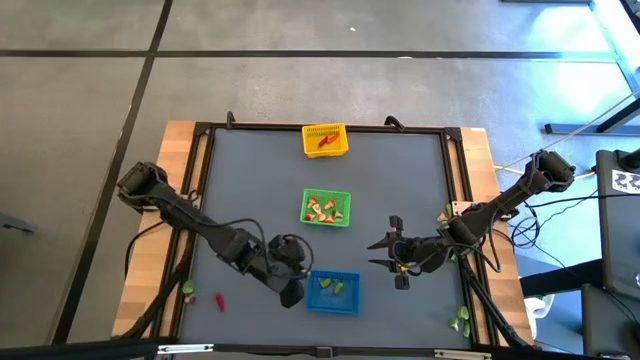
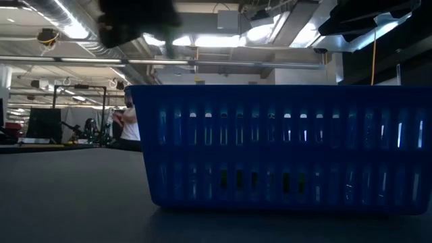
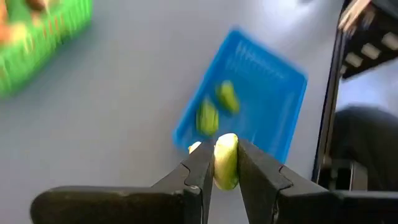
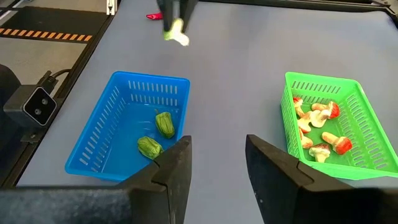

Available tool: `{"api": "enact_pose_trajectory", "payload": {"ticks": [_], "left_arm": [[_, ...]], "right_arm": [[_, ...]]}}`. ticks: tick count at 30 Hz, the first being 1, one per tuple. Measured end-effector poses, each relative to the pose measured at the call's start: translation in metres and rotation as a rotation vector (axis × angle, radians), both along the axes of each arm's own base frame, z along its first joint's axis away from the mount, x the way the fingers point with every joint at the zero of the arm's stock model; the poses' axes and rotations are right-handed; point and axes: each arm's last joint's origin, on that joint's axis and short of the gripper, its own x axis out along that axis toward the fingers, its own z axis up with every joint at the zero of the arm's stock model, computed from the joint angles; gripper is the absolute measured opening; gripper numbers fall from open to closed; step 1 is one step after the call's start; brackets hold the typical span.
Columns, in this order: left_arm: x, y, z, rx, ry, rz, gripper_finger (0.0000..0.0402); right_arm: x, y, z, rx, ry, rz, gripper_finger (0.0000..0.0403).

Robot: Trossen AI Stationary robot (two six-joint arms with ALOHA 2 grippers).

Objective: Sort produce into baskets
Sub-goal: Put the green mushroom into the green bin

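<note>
Three baskets stand on the dark mat. The yellow one (image 1: pixel 325 140) at the far side holds red pieces. The green one (image 1: pixel 326 208) in the middle holds orange-red and white pieces. The blue one (image 1: pixel 333 292) at the near side holds two light green pieces (image 4: pixel 157 134). My left gripper (image 1: pixel 293 293) hangs just left of the blue basket's left wall, shut on a light green piece (image 3: pixel 226 163). To the right of the blue basket, my right gripper (image 1: pixel 396 256) stands open with nothing between its fingers (image 4: pixel 217 158). My left gripper pinches the light green piece (image 3: pixel 226 169) between its two fingers, one on each of its sides. The piece's end (image 4: pixel 179 36) sticks out past the fingertips. The fingers slant downward, and the piece is lifted clear of the mat.
A green piece (image 1: pixel 187 291) and a red piece (image 1: pixel 219 301) lie loose at the near left, near the mat's edge. More green pieces (image 1: pixel 461 320) lie at the near right. Wooden boards and a black frame border the mat. A person (image 2: pixel 128 125) shows far behind.
</note>
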Motion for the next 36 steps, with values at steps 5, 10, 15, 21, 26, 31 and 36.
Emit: {"api": "enact_pose_trajectory", "payload": {"ticks": [5, 10, 15, 21, 26, 31, 36], "left_arm": [[0.014, 0.018, 0.004, 0.078, -0.066, 0.005, 0.0062], [0.023, 0.043, 0.004, 0.167, -0.07, 0.064, 0.0062], [0.031, 0.07, 0.004, 0.211, -0.066, 0.146, 0.0062], [0.037, 0.097, 0.004, 0.224, -0.051, 0.22, 0.0062], [0.04, 0.116, 0.004, 0.229, -0.043, 0.276, 0.0062], [0.038, 0.136, 0.002, 0.293, -0.01, 0.386, 0.0062], [0.04, 0.149, -0.004, 0.313, 0.019, 0.421, 0.0062]], "right_arm": [[0.0, 0.0, 0.0, 0.0, 0.0, 0.0, 0.0152], [0.0, -0.001, 0.0, -0.02, -0.014, -0.035, 0.0152], [0.0, -0.002, 0.001, -0.04, -0.028, -0.07, 0.0152], [0.0, -0.002, 0.001, -0.04, -0.028, -0.07, 0.0152], [0.0, -0.002, 0.001, -0.038, -0.028, -0.071, 0.0152], [0.0, -0.002, 0.001, -0.038, -0.028, -0.071, 0.0152], [0.0, -0.002, 0.001, -0.037, -0.027, -0.072, 0.0152]]}}
